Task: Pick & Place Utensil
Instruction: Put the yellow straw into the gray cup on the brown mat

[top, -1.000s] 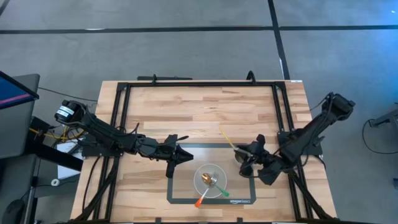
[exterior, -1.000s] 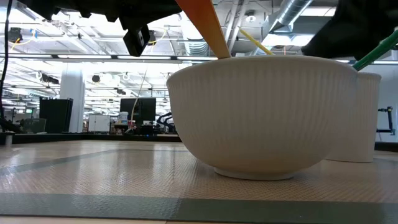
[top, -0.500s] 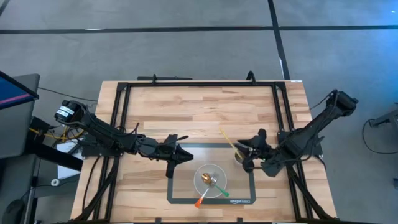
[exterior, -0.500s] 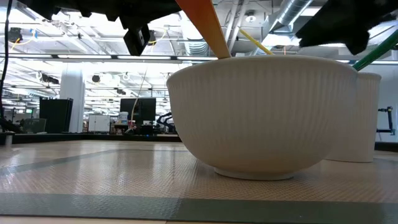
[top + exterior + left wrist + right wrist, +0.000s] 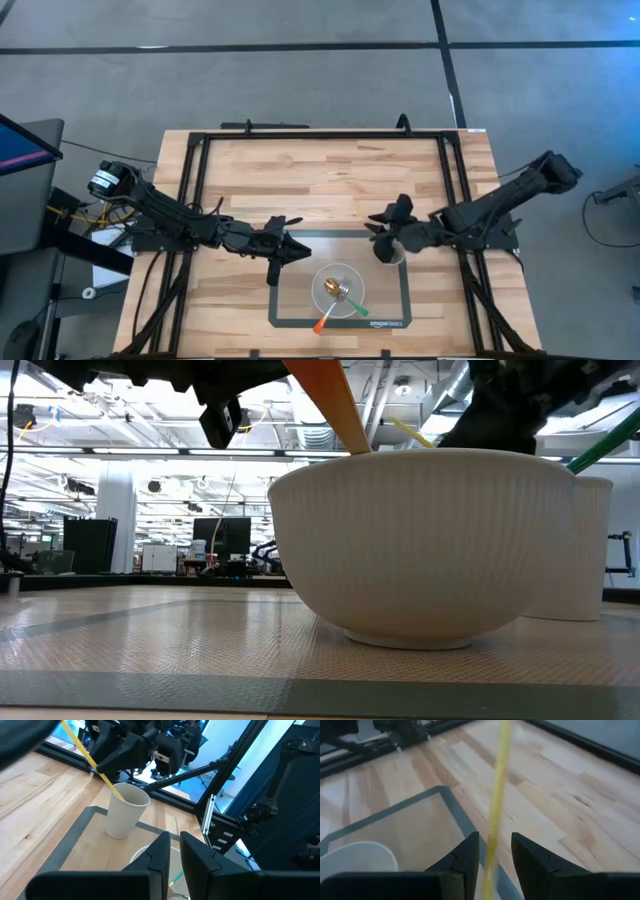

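Observation:
A white paper cup [image 5: 392, 252] stands on the mat, with a yellow utensil [image 5: 360, 212] leaning out of it toward the far left. My right gripper [image 5: 378, 222] is open above the cup; in its wrist view its fingers stand either side of the yellow handle [image 5: 500, 785], and I cannot tell if they touch it. A white bowl [image 5: 318, 290] on the mat's near part holds an orange-handled utensil [image 5: 322, 324] and a green-handled one [image 5: 358, 310]. My left gripper [image 5: 297, 250] waits left of the bowl, its fingers a narrow gap apart.
The grey-bordered mat [image 5: 300, 238] lies on the wooden table inside a black frame [image 5: 320, 135]. In the low view the bowl [image 5: 420, 540] fills the foreground, with the cup [image 5: 592, 550] behind it. Bare wood lies on the far and left parts of the table.
My right gripper has swung from the cup's right side toward the table's left and far edge, passing over the cup until its fingers straddle the yellow handle. The cup, bowl and utensils have stayed put.

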Controlling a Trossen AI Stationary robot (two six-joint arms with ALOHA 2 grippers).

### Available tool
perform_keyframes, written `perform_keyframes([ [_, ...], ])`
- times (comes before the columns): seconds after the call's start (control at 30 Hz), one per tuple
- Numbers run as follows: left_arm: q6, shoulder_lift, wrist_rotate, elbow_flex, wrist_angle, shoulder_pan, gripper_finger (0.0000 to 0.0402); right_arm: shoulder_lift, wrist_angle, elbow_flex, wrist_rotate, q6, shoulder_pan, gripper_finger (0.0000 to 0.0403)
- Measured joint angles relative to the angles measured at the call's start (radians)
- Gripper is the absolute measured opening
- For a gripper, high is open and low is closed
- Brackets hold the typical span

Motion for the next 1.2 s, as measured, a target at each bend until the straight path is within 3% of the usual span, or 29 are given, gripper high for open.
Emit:
perform_keyframes([
  [0.23,0.0,0.0,0.0,0.0,0.0,0.0,0.0044,0.0,0.006,0.0,-0.138,-0.02,-0.057,0.0107],
  [0.37,0.0,0.0,0.0,0.0,0.0,0.0,0.0044,0.0,0.007,0.0,-0.141,-0.02,-0.066,0.0091],
  [0.57,0.0,0.0,0.0,0.0,0.0,0.0,0.0044,0.0,0.028,0.0,-0.141,-0.022,-0.055,0.0012],
  [0.77,0.003,0.0,0.0,0.0,0.0,0.0,0.0044,-0.024,0.098,0.007,-0.128,-0.053,0.018,0.0011],
  [1.0,0.003,0.0,0.0,0.0,0.0,-0.004,0.0044,-0.053,0.084,0.024,0.179,-0.092,0.237,0.0004],
  [1.13,0.003,0.0,0.001,0.0,0.0,-0.006,0.0044,-0.004,0.08,0.01,0.425,-0.099,0.349,0.0002],
  [1.2,0.003,0.0,0.001,0.0,0.0,-0.005,0.0044,0.036,0.066,0.009,0.49,-0.09,0.373,0.0003],
])
